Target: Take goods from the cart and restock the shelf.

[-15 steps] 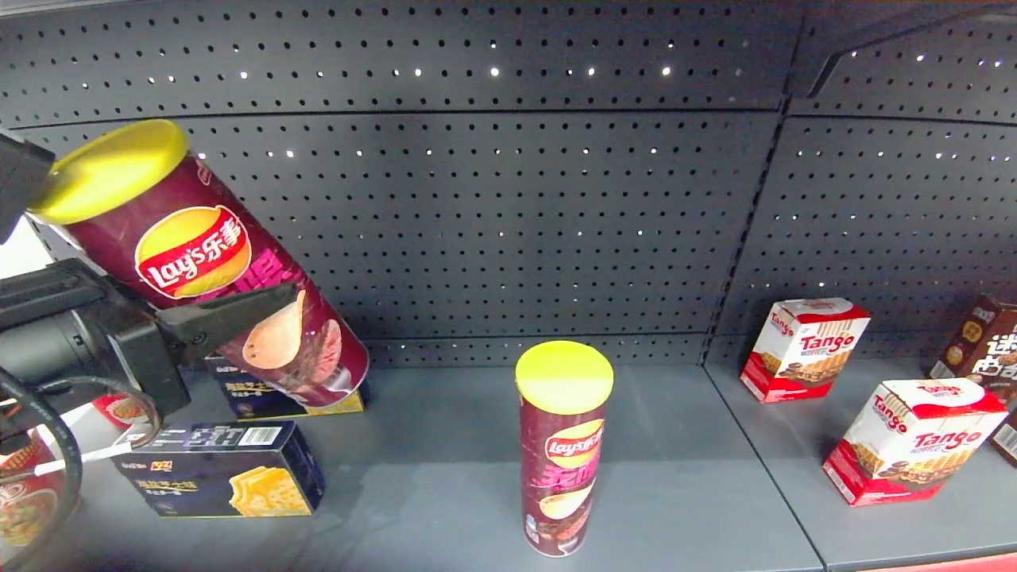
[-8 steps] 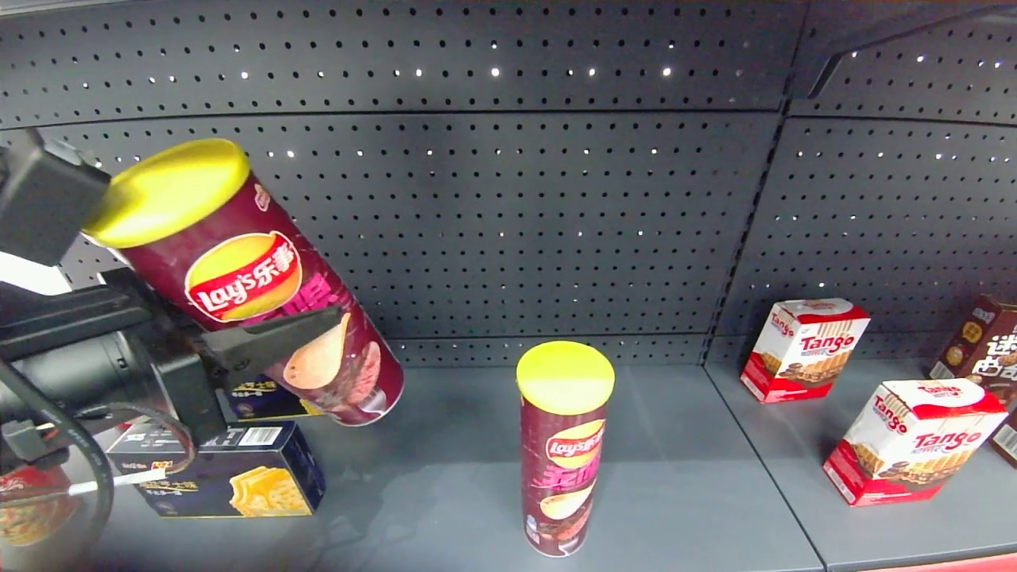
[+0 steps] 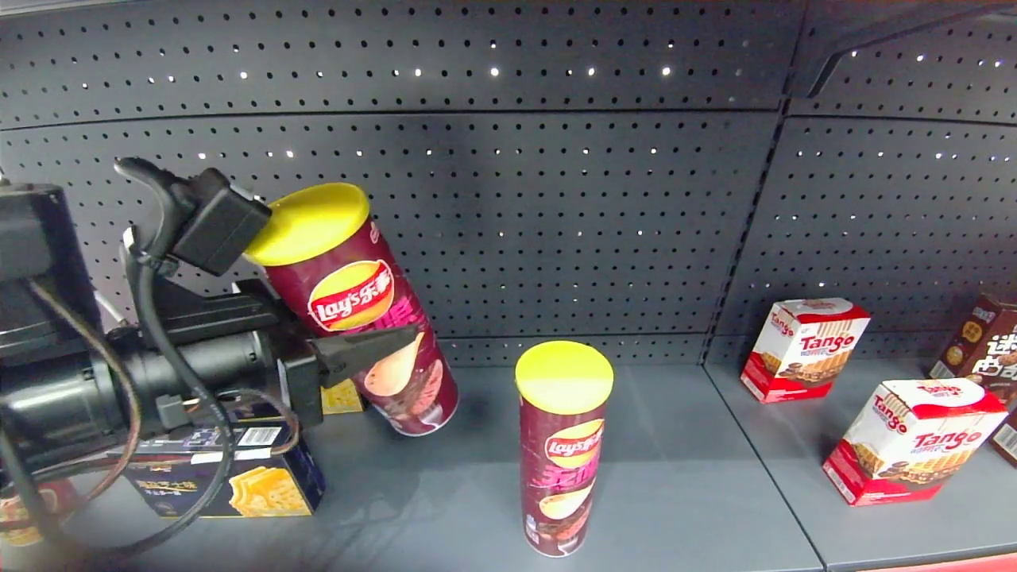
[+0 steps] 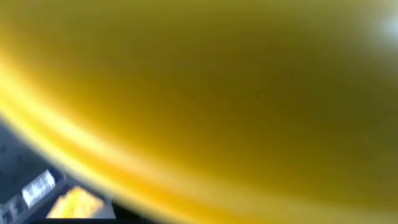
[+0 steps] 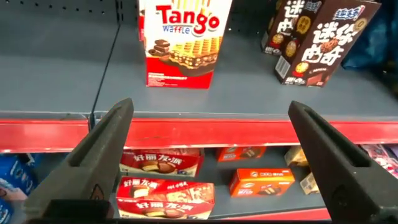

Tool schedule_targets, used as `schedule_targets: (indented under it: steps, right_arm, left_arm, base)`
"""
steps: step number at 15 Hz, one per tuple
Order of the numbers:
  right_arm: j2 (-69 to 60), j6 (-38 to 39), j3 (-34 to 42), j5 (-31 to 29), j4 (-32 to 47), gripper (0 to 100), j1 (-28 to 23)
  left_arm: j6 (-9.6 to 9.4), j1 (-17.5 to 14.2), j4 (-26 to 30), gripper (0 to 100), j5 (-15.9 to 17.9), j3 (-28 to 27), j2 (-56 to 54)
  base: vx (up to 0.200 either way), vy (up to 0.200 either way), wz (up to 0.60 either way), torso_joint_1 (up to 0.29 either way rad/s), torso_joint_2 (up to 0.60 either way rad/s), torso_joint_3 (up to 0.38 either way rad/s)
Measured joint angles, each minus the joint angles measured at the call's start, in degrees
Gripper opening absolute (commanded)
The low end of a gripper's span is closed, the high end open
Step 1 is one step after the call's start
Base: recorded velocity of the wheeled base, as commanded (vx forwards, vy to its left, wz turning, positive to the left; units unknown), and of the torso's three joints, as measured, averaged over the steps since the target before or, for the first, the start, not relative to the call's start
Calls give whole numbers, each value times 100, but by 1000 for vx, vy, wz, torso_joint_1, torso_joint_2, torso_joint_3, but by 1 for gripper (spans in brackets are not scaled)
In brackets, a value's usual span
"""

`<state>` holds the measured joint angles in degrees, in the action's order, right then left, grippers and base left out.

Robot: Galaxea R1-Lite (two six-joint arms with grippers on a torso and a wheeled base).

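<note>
Maroon chip can (image 3: 349, 294), clamped tilted between left fingers (image 3: 361, 352), not yet stood on shelf (image 3: 675, 477); right fingers (image 5: 93, 162) spread wide, empty.

The yellow lid (image 4: 236, 93) is a close blur in the left wrist view. The left arm (image 3: 119, 373) covers part of the dark blue boxes (image 3: 262, 485) — the chip can (image 3: 357, 310) hides the far jaw gripping it. A brown box (image 3: 984, 342) is cut by the head view's right edge.
</note>
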<state>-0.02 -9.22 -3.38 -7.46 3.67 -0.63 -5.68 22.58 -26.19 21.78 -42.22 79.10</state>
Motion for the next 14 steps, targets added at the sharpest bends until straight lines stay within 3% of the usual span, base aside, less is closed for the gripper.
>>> schedule_targets:
  steps: [4, 7, 9, 14]
  right_arm:
    - [0, -6, 5, -23, -1, 100, 1]
    - [0, -28, 106, 189, -335, 100, 4]
    - [0, 119, 158, 638, -367, 100, 0]
    - [0, 607, 189, 528, -405, 100, 1]
  left_arm:
    - [18, 0, -914, 0, 134, -323, 885]
    - [16, 5, -918, 0, 150, -508, 1213]
    - [2, 18, -934, 0, 152, -662, 1403]
    - [-9, 38, -1085, 0, 299, -874, 1924]
  base:
    - [0, 0, 0, 0, 0, 0]
    - [0, 0, 0, 0, 0, 0]
    - [0, 0, 0, 0, 0, 0]
    - [0, 0, 0, 0, 0, 0]
